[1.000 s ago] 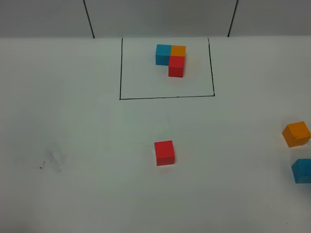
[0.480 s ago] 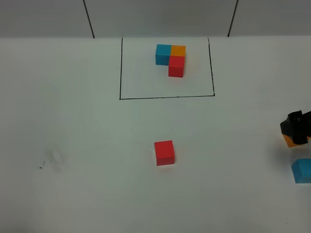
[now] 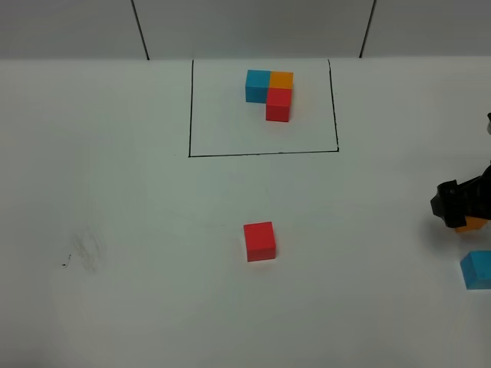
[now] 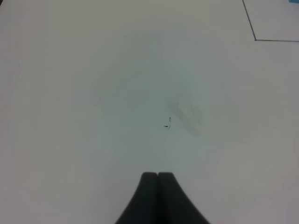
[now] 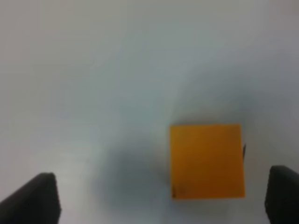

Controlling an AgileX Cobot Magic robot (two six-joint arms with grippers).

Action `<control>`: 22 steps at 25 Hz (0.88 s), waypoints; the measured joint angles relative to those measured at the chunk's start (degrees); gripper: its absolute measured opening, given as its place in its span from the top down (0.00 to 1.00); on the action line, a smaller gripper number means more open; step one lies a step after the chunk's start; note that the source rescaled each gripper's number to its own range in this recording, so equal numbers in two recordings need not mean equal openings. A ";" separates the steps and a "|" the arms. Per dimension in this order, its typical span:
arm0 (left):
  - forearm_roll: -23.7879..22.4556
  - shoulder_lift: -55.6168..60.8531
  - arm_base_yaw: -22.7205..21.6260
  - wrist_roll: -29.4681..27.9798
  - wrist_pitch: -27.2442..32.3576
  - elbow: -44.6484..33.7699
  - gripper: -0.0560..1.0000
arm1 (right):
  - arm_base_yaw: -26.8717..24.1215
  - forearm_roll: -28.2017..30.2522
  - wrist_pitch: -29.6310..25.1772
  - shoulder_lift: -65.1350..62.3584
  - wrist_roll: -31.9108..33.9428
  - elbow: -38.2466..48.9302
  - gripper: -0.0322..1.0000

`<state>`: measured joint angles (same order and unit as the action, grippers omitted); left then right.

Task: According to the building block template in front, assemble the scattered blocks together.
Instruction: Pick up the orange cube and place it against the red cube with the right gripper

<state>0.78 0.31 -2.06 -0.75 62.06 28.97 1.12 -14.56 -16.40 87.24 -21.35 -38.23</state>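
Orange block (image 3: 469,227) at 3 o'clock is largely hidden by the wide-spread right gripper (image 5: 160,198); blue block (image 3: 477,268) is cut off at the view's edge; left gripper (image 4: 158,176) is pressed closed.

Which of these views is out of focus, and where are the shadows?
Right wrist view: out of focus, the orange block fuzzy-edged with a soft dark shadow beside it. Left wrist view: even light, a faint grey smudge on the table. Exterior high view: sharp, the red block crisp, no glare.
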 joint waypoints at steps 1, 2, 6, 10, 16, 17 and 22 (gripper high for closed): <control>0.00 0.00 0.00 0.00 0.00 0.00 0.94 | 0.00 0.05 0.51 0.72 -0.19 -0.06 0.05; 0.00 0.00 0.00 0.00 0.00 0.00 0.94 | 0.00 0.05 1.02 1.60 -0.25 -0.11 0.05; 0.00 0.00 0.00 0.00 0.00 0.00 0.94 | 0.00 0.26 2.71 4.45 -0.82 -0.11 0.05; 0.00 0.00 0.00 0.00 0.00 0.00 0.94 | 0.00 1.46 3.76 6.71 -0.95 -0.11 0.07; 0.00 0.00 0.00 0.00 0.00 0.00 0.94 | 0.00 2.87 5.94 9.06 -1.08 -0.17 0.07; 0.00 0.00 0.00 0.00 0.00 0.00 0.94 | 0.00 3.34 6.01 9.45 -1.08 -0.17 0.07; 0.05 0.00 0.00 0.00 0.00 0.00 0.94 | 0.00 4.65 6.87 10.85 -1.08 -0.17 0.07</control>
<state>0.83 0.31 -2.06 -0.75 62.06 28.97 1.12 -9.91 -9.53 98.09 -22.43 -38.40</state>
